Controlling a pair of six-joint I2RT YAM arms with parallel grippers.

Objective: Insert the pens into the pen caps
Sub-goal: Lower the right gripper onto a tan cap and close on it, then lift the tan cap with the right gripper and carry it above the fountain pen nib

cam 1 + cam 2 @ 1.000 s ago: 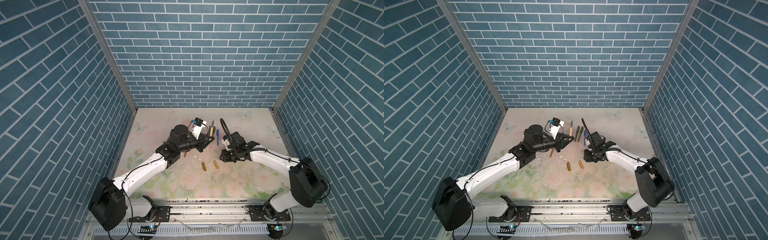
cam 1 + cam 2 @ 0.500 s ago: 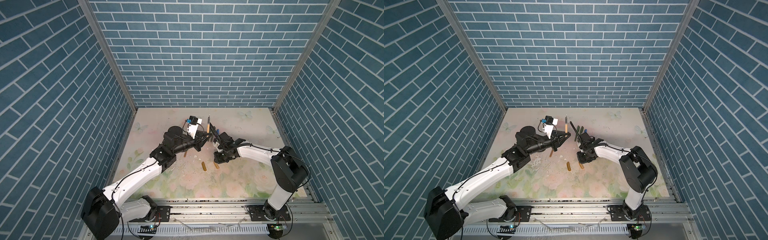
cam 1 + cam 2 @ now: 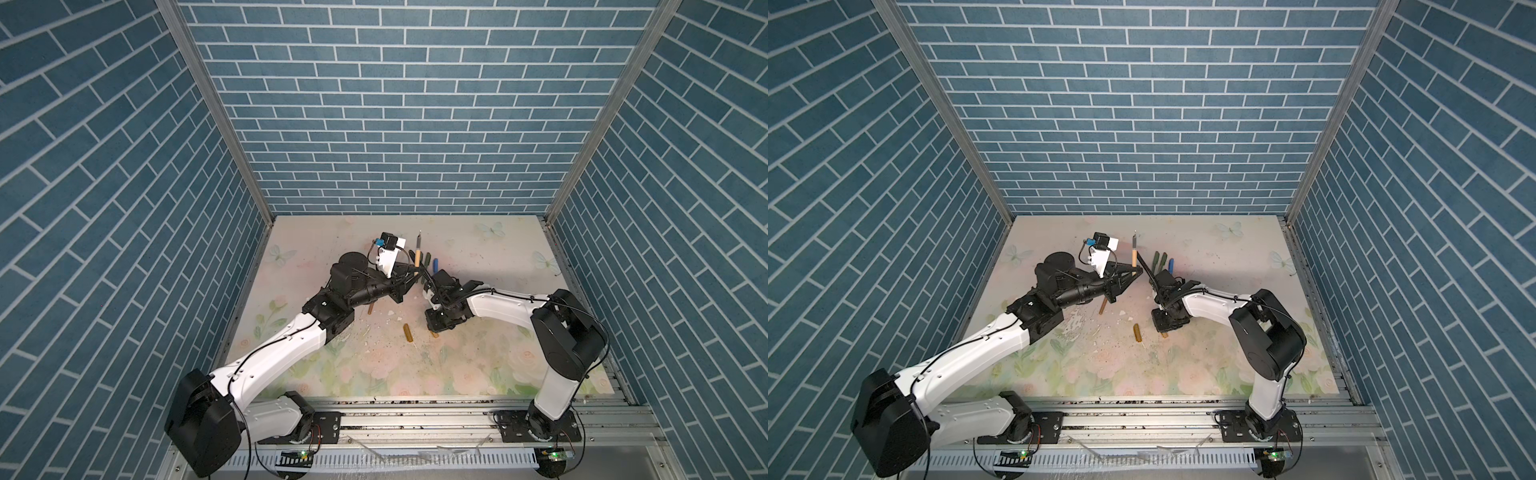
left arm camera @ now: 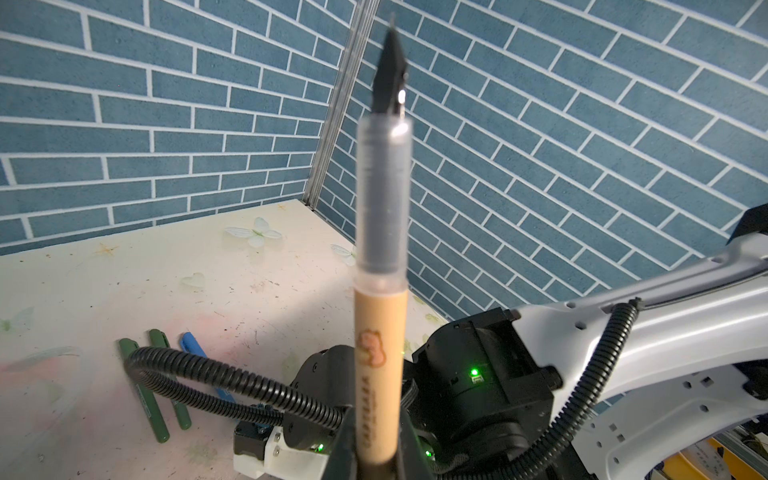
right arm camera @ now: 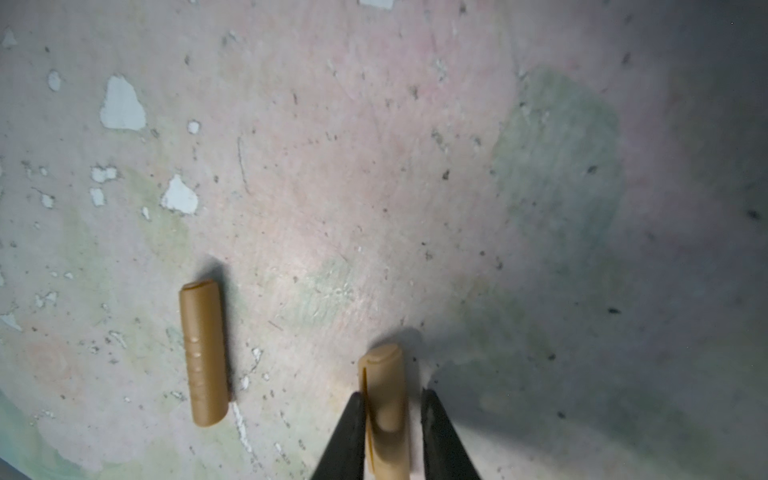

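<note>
Right hand (image 5: 391,394) dropped astride stubby cap (image 5: 382,370).

I see blue brick-pattern walls (image 3: 395,104) on three sides, aluminium corner posts (image 3: 218,108), a worn floral tabletop (image 3: 498,257) with chipped patches (image 5: 122,106), a metal rail (image 3: 415,415) in front, and even light.

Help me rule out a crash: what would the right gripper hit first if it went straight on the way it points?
Likely the table: the right gripper points down at it, fingers straddling an amber cap that lies there. How close the tips are is unclear.
</note>
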